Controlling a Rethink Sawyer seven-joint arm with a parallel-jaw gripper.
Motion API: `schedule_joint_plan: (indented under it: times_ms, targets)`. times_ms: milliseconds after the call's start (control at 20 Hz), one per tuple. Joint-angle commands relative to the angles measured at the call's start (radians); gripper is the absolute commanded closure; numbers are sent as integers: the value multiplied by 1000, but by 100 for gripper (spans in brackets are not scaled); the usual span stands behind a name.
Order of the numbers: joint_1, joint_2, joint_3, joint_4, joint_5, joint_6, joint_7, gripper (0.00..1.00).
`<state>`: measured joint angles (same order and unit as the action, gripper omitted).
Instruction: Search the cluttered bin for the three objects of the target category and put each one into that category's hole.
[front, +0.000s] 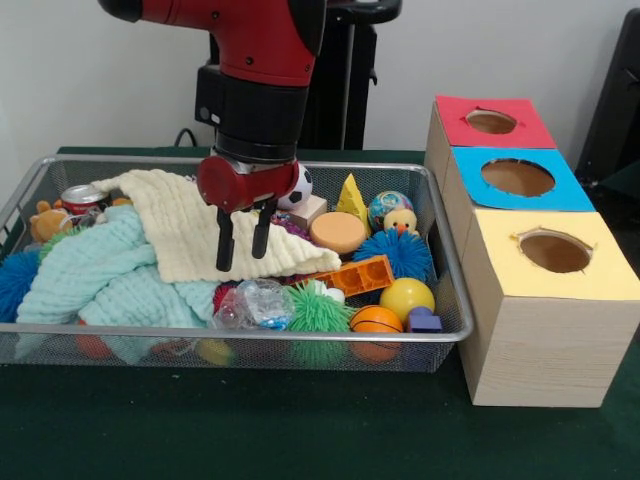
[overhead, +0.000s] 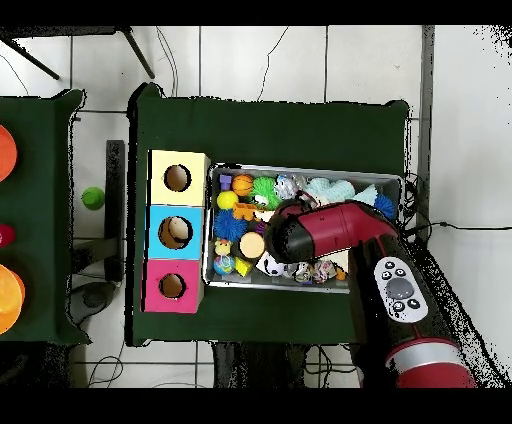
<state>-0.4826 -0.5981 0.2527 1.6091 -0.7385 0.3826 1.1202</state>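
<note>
Front and overhead views of my arm over the mesh bin (front: 452, 262). My hand (front: 243, 248) hangs inside the bin with its two fingers (front: 224, 250) pointing down at a slight tilt, a little apart and holding nothing; their tips stand just over the cream cloth (front: 205, 232). I judge this pose a search stance: the wrist is tilted only slightly so the fingers can drop onto whatever lies below without sweeping the neighbours aside.

The cream cloth lies across a mint cloth (front: 95, 275), and together they cover the bin's left half as the front view shows it. That is why I hover here: anything beneath them is hidden, and the cloth probably has to be lifted or dragged off first. A can (front: 82, 197) and a small orange plush toy (front: 47, 220) show at the far left corner.

The open half holds the loose pieces: a yellow ball (front: 406, 296), a small basketball (front: 376, 319), a blue spiky ball (front: 405, 252), a green spiky ball (front: 317, 308), an orange brick (front: 362, 275), a round tan disc (front: 338, 231), a yellow wedge (front: 352, 199) and a football (front: 299, 187). Which category is the target I cannot tell, so the three wanted objects cannot be singled out; they lie somewhere in this bin.

The sorting box stands on the green surface (front: 300, 430) just beside the bin, with a red hole (front: 491, 121), a blue hole (front: 517, 177) and a yellow hole (front: 555, 252) facing up, so a carried piece can be dropped in from above. In the overhead view the holes look empty.
</note>
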Motion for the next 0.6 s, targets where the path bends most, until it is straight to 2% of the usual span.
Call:
schedule_joint_plan:
  times_ms: [50, 600]
  targets:
    - [-22, 56, 58, 23, 16, -52, 101, 0]
    - [-77, 102, 123, 48, 25, -102, 83, 0]
